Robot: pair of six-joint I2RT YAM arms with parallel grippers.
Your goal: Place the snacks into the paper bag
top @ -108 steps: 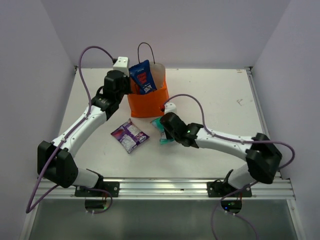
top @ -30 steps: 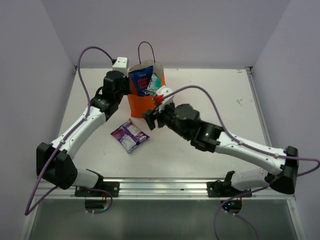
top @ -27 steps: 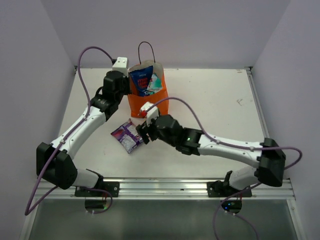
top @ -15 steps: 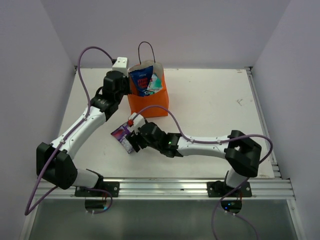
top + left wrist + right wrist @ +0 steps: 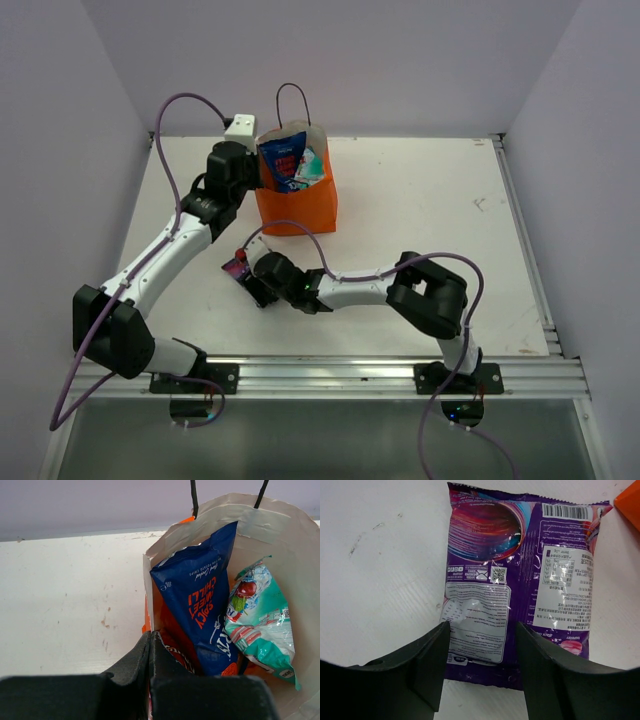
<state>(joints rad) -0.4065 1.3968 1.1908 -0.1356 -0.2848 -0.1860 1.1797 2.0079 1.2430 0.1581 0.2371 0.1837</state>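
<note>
The orange paper bag [image 5: 300, 205] stands upright at the back of the table. My left gripper [image 5: 150, 641] is shut on its left rim and holds it. Inside it stand a dark blue bag [image 5: 200, 605], a teal pack [image 5: 260, 615] and a red-orange packet [image 5: 172, 642] low down. The small purple pack [image 5: 520, 575] lies flat on the table in front of the bag, back side up. My right gripper [image 5: 482, 647] is low over it and open, with both fingers at the pack's near end. From the top view the purple pack [image 5: 237, 266] is mostly hidden under the right gripper [image 5: 252, 284].
A corner of the paper bag [image 5: 631, 500] shows at the right wrist view's top right. The left arm [image 5: 170, 250] stretches from the near left toward the bag. The right arm [image 5: 430, 295] is folded across the table's front middle.
My right arm swung from the bag's mouth down and left to the purple pack, and its jaws have opened. The teal pack, earlier on the table, is now in the bag. The left arm stayed still.
</note>
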